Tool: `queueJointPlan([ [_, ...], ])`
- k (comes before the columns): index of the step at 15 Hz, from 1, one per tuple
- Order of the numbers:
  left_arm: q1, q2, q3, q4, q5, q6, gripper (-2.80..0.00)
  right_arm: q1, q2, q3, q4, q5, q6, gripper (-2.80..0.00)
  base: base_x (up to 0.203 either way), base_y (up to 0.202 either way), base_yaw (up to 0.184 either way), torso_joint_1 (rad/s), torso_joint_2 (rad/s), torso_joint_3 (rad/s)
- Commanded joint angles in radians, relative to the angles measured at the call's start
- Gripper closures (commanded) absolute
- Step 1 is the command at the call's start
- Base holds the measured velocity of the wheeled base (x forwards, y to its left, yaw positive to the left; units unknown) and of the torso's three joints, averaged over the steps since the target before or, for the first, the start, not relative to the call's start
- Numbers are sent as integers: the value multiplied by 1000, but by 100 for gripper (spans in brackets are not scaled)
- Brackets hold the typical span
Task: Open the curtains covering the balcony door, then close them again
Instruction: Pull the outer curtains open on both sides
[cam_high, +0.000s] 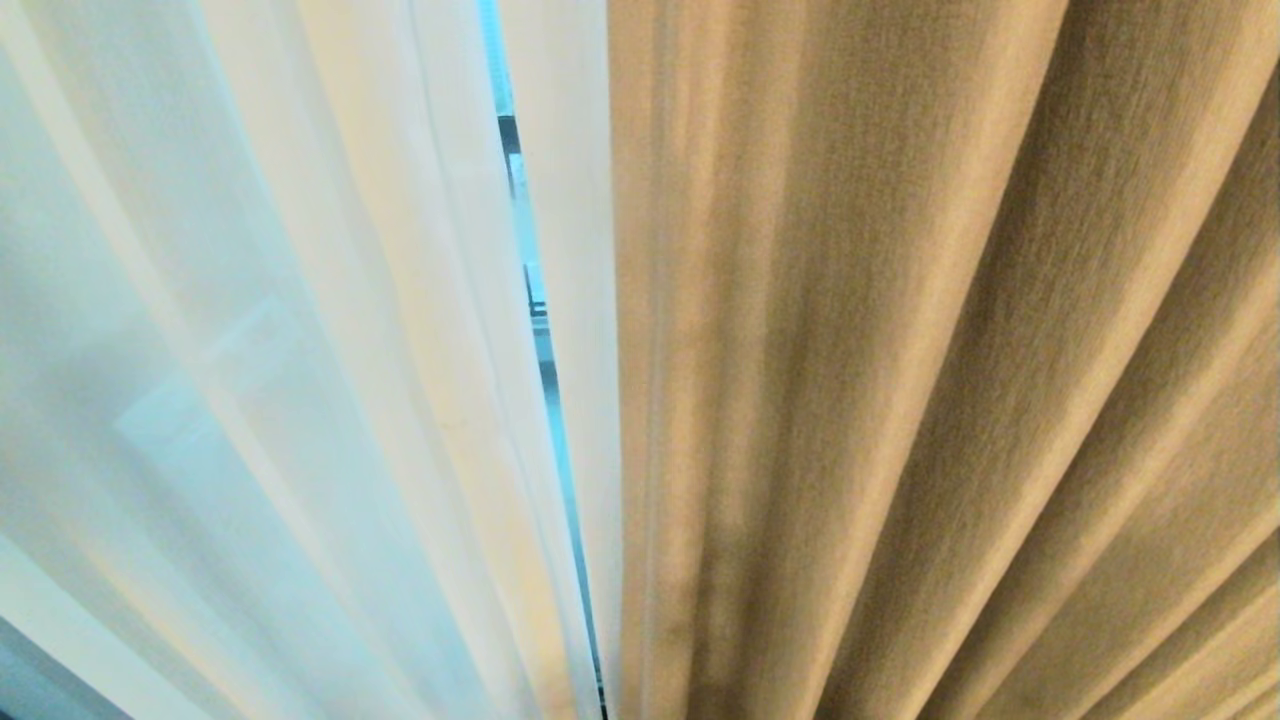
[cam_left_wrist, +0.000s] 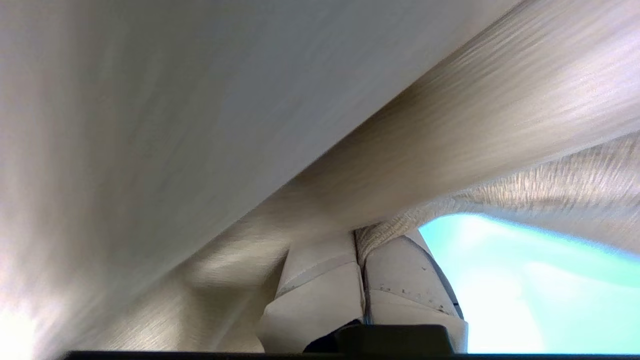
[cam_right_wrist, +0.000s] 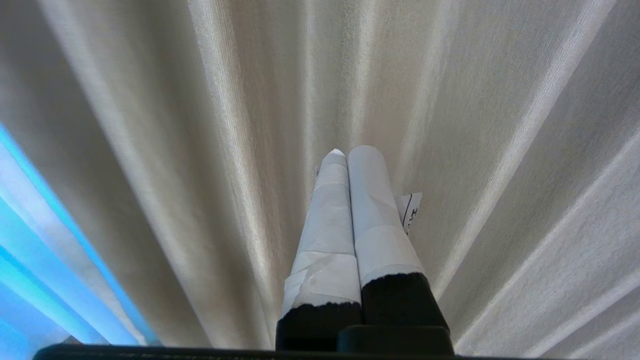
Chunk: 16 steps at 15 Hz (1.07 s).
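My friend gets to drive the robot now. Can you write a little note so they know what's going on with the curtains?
Left gripper: shut on an edge of the beige drape, fabric pinched between its fingers.
Right gripper: shut, holding nothing, pointing at the drape's folds.
Curtains: beige drape on the right, white sheer on the left, only a thin gap between them.
Done: drape gripped.
Left: the curtains are only partly open now. Whether they were already fully opened can't be told from here.

Ribbed cream-beige drape (cam_high: 900, 400); plain white see-through sheer (cam_high: 250, 400); a thin bright blue gap between; white-taped right gripper (cam_right_wrist: 345, 155) fingers, black bases.
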<state>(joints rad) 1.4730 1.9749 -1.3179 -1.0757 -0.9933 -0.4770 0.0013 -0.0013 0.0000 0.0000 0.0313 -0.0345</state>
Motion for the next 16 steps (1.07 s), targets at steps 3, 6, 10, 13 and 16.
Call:
queueJointPlan([
  [3,-89,-286,117,-5,-7,-68,0,0,1,0,1,1,-1,0,0,0,0,0,0,0],
  [6,-177,-384,140,3,-4,-104,0,0,1,0,0,1,-1,0,0,0,0,0,0,0],
  [10,-226,-450,145,36,-7,-109,0,0,1,0,0,1,-1,0,0,0,0,0,0,0],
  [13,-260,-488,207,36,-14,-109,0,0,1,0,0,1,-1,0,0,0,0,0,0,0],
  [16,-291,-514,263,35,-18,-106,0,0,1,0,0,1,-1,0,0,0,0,0,0,0],
])
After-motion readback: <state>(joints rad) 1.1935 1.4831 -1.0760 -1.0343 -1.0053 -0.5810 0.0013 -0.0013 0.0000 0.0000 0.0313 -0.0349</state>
